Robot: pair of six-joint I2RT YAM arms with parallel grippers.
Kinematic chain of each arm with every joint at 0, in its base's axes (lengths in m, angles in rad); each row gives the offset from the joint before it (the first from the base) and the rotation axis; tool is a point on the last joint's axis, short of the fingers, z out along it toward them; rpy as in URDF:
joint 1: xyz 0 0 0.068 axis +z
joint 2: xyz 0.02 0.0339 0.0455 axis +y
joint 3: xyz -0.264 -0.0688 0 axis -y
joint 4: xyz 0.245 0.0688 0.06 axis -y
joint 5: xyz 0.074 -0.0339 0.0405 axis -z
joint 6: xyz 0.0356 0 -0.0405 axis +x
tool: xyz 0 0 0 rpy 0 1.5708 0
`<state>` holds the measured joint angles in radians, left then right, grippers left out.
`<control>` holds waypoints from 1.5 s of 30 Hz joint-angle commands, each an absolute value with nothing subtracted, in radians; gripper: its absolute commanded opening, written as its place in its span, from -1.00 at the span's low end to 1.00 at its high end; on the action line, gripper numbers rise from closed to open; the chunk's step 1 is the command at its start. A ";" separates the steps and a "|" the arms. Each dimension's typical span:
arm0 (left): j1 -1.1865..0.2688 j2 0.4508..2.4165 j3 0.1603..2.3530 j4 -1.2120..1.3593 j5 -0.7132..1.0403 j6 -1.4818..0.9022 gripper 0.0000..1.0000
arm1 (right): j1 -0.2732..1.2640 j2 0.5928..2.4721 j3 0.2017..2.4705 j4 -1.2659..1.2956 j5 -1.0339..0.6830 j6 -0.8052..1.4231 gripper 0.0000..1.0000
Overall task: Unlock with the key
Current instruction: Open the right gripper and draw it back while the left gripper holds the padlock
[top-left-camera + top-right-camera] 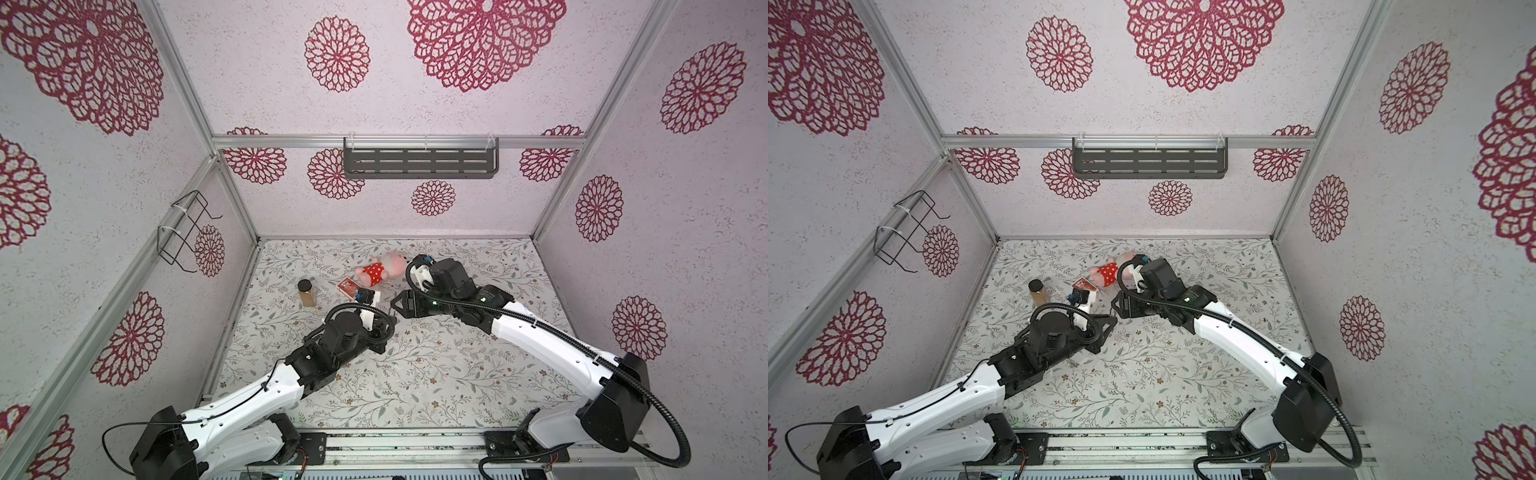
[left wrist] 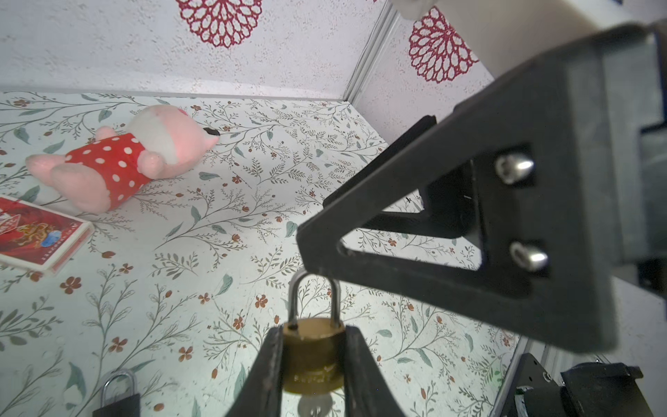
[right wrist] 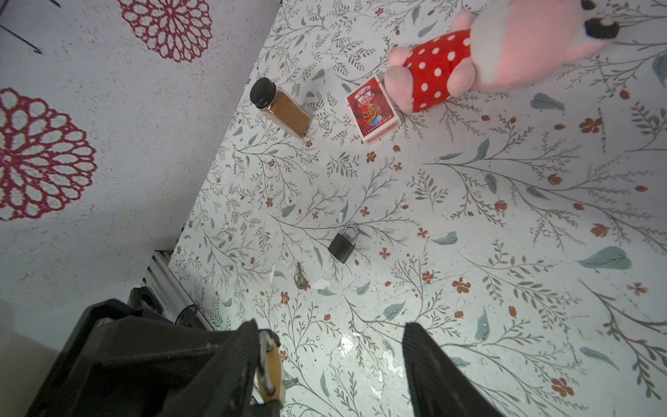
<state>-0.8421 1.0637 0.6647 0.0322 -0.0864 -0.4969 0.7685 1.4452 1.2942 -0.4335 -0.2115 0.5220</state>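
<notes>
Left jaws clamp the brass padlock (image 2: 312, 355), right jaws apart

No legible text from my cameras. Print on the red card box (image 3: 373, 108) and embossing on the brass padlock (image 2: 313, 357) are too blurred to read.

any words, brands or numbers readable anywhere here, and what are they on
Nothing here can be read.
red card box: print on its face and edge, too blurred to read.
brass padlock: stamped marking on its body, too blurred to read.
spice jar, black padlock: no text shows.
</notes>
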 commanded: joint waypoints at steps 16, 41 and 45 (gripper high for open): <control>-0.852 1.076 0.683 0.100 -0.102 -0.428 -1.00 | 0.754 1.509 1.440 -0.709 -0.083 0.338 0.33; -0.858 1.169 0.691 0.236 -0.008 -0.407 -1.00 | 0.585 1.369 1.231 -0.522 -0.326 0.361 0.37; -0.862 1.170 0.695 0.257 -0.006 -0.398 -1.00 | 0.575 1.377 1.213 -0.465 -0.408 0.351 0.38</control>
<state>-0.8555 1.1858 0.6678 0.1967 -0.0273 -0.4252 0.5838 1.3819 1.2125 -0.5217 -0.3275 0.3733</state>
